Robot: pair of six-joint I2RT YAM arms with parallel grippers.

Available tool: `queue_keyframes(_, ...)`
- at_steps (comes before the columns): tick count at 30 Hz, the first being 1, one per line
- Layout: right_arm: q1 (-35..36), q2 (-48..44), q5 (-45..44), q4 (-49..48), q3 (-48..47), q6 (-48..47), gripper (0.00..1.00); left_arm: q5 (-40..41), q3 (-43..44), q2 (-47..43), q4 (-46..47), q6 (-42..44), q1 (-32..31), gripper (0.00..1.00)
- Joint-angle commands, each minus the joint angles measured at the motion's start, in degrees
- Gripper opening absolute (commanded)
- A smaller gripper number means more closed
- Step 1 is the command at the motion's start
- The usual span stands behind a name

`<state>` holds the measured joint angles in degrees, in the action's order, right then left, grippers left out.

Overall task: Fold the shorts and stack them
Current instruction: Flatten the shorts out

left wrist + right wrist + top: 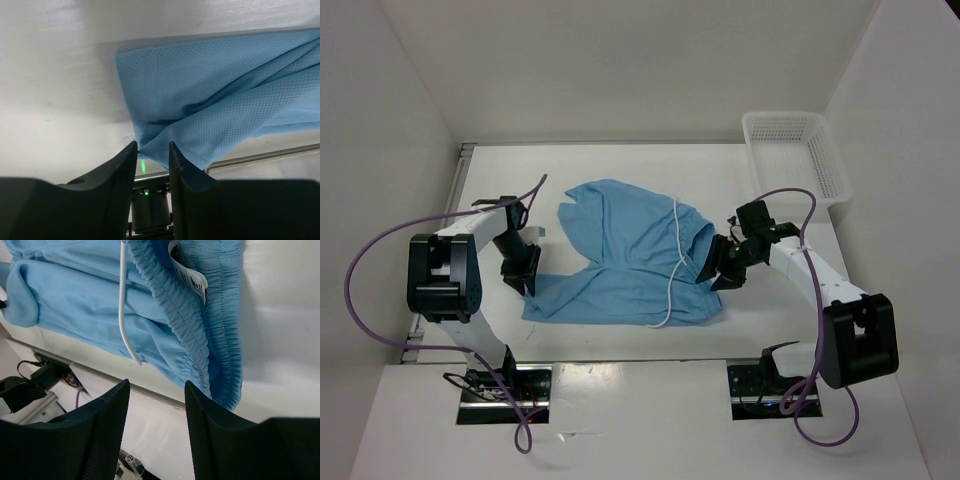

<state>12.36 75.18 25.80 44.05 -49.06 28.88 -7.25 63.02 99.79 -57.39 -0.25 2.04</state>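
The shorts [620, 260] lie spread on the middle of the counter [620, 170], with the waistband at the right and the legs to the left. The left gripper [528, 280] is at the near left leg corner. The cloth reaches between its narrow jaws, but I cannot tell if it is pinched. The right gripper [725, 270] is released, just beside the waistband and holding nothing. The white drawstring [122, 305] hangs over the fabric. A white basket [758, 160] stands at the far right.

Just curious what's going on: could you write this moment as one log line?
shorts spread out, unfolded | left gripper at leg corner, grip unclear | right gripper open by waistband
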Motion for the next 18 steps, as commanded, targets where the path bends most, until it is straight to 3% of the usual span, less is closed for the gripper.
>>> queue_keyframes(1,0.47,-1.26,0.48,-1.78,0.72,-0.32,0.54,-0.31,1.39,-0.21,0.61,0.25,-0.2,0.37)
queue_keyframes(6,0.47,-1.26,0.48,-1.78,0.72,-0.32,0.54,-2.24,2.01,-0.21,-1.14,0.25,-0.2,0.16)
queue_keyframes(10,0.47,-1.26,0.48,-1.78,0.72,-0.32,0.54,-2.95,2.01,-0.21,-1.68,0.25,-0.2,0.05)
queue_keyframes(13,0.47,-1.26,0.48,-1.78,0.72,-0.32,0.54,-3.65,2.54,-0.82,-1.68,0.25,-0.2,0.0)
queue_keyframes(18,0.47,-1.26,0.48,-1.78,0.72,-0.32,0.54,-3.65,8.42,-5.38,2.17,0.25,-0.2,0.0)
